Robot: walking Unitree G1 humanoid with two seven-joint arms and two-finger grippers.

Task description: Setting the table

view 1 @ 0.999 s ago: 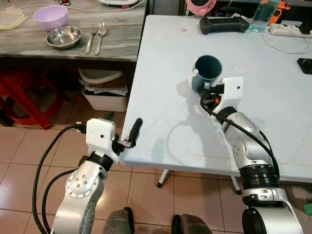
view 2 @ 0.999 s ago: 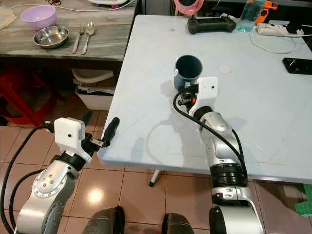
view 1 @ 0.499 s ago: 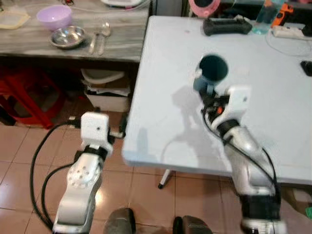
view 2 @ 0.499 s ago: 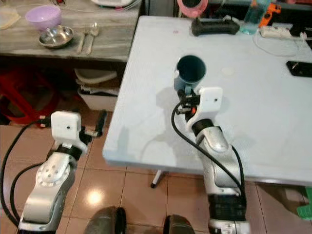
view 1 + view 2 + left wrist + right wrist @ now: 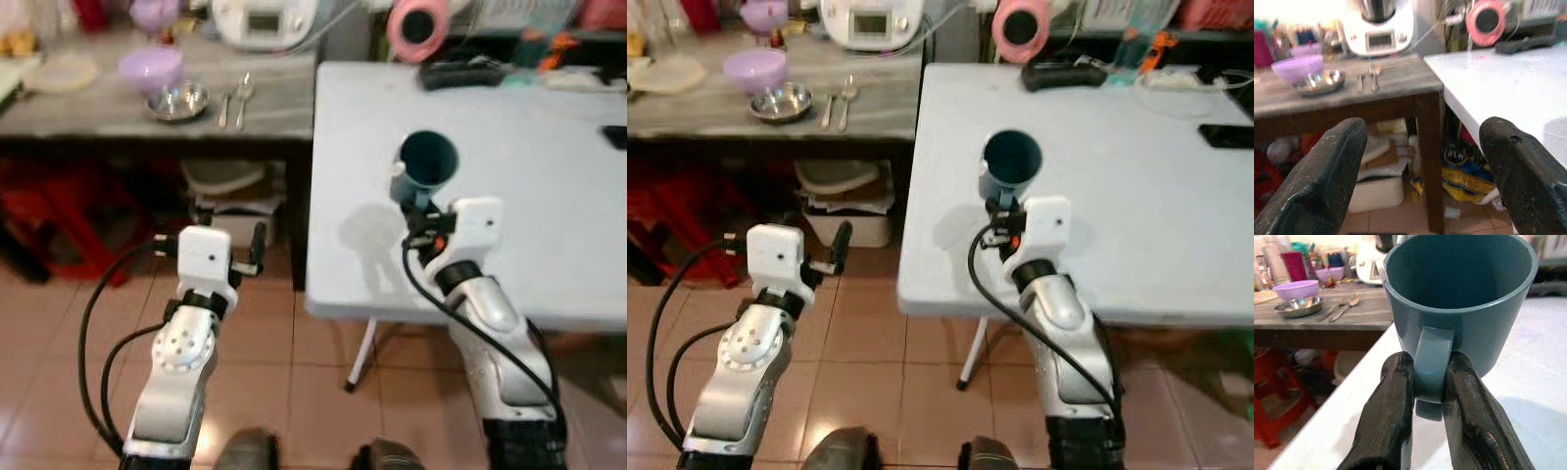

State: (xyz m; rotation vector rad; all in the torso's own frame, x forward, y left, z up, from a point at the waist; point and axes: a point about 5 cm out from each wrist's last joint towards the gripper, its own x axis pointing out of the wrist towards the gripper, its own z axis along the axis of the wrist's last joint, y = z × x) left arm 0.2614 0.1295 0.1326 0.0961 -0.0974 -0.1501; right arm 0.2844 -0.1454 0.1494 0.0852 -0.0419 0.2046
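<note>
A teal mug (image 5: 428, 162) is over the near left part of the white table (image 5: 549, 196), seemingly a little above its top. My right gripper (image 5: 1430, 367) is shut on the mug's handle (image 5: 1433, 357), one black finger on each side. My left gripper (image 5: 1425, 132) is open and empty. It hangs over the tiled floor, left of the table's edge (image 5: 258, 240). Beyond it stands a wooden side table (image 5: 98, 103) with a purple bowl (image 5: 150, 69), a steel bowl (image 5: 178, 100), a fork (image 5: 225, 98) and a spoon (image 5: 242, 93).
A white kitchen appliance (image 5: 265, 22) stands at the back of the side table. A bin (image 5: 225, 191) and a red stool (image 5: 59, 215) sit underneath it. A black controller (image 5: 460, 73) and a phone (image 5: 615, 137) lie on the white table's far part, and a pink round object is beyond the table.
The camera has pulled back and the whole picture has shifted. My left gripper has left the table's edge and now hangs further left over the floor. The right gripper still holds the mug.
</note>
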